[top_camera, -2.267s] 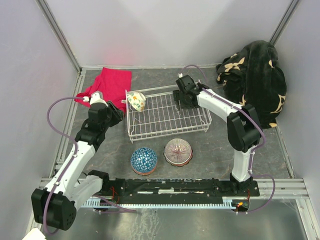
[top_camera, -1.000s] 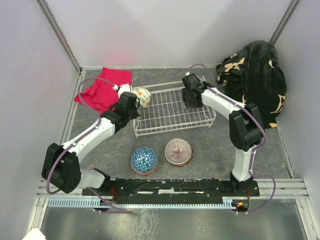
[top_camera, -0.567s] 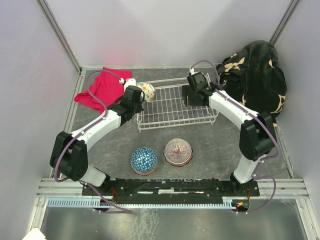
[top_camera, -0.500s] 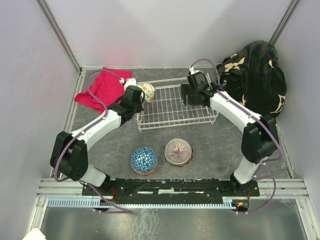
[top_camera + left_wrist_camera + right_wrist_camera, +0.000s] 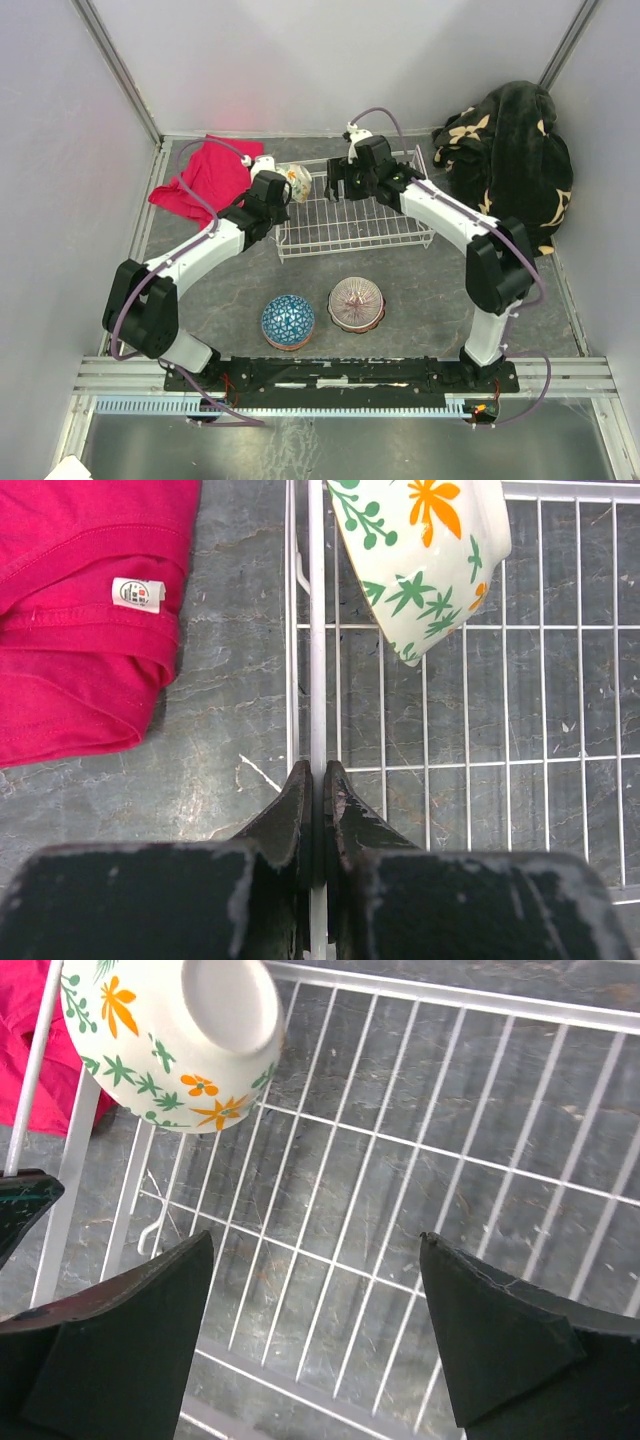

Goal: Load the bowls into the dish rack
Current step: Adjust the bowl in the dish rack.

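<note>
The white wire dish rack [image 5: 360, 215] sits at the back middle of the table. A white bowl with green and orange flowers [image 5: 294, 182] leans on its side in the rack's far left corner, also in the left wrist view [image 5: 420, 560] and right wrist view [image 5: 190, 1045]. My left gripper [image 5: 318, 780] is shut on the rack's left rim wire [image 5: 316, 630]. My right gripper [image 5: 315, 1245] is open and empty above the rack floor [image 5: 400, 1160], right of the flowered bowl. A blue patterned bowl [image 5: 288, 321] and a pink ribbed bowl [image 5: 357, 303] stand upside down in front of the rack.
A red cloth [image 5: 205, 175] lies left of the rack, also in the left wrist view [image 5: 80, 610]. A black blanket with cream flowers [image 5: 510, 150] is heaped at the back right. Grey walls close in the table on three sides.
The rack with the flowered bowl has been dragged away and to the right by the left gripper. My right gripper rose and moved left over the rack.
</note>
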Available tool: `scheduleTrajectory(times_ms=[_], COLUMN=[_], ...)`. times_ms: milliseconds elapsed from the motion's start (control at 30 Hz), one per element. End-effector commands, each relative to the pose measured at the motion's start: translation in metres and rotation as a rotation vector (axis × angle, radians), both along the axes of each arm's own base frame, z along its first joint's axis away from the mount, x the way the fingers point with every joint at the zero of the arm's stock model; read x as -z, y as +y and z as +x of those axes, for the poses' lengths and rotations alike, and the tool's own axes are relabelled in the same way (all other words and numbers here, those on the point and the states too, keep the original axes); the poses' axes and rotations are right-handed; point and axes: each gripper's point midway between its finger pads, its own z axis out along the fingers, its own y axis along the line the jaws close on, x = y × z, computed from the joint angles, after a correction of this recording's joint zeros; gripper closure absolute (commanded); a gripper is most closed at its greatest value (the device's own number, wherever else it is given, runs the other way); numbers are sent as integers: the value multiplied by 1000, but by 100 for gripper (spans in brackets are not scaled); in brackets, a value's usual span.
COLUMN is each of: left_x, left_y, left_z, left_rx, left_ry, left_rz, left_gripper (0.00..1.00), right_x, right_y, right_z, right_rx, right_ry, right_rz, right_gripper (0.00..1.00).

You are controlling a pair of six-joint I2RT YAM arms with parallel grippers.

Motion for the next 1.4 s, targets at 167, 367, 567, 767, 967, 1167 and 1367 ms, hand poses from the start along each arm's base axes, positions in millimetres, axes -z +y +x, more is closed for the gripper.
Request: scheduleTrajectory(times_ms=[167,367,567,767,967,1167,1367], left_x=[-19,-20,-17,-20,-20,-25,-25], left_y=[-19,-22,-23,-27,-32,-32,-33], left_z=[16,17,18,17,17,16,16], left_rx=[48,58,63,75,88,91,94], left_ry=[-76,-80,-78,-87,-91,-102,-102], left_rz=[-31,-30,-22,-22,-17,-20,-19], left_gripper=[97,97,97,97,97,97,97], right_x=[-30,-43,-42,-16,4,9,3], right_y=[55,69,81,88,103,116,112], right_z=[42,56,68,79,75,57,48], right_rx=[-126,-127,-128,-126,-161,-203,-208], right_ry=[-124,-157,-138,-92,-67,-88,-110], right_rz=[241,326,359,324,262,172,162], right_gripper=[6,4,4,7,12,21,17])
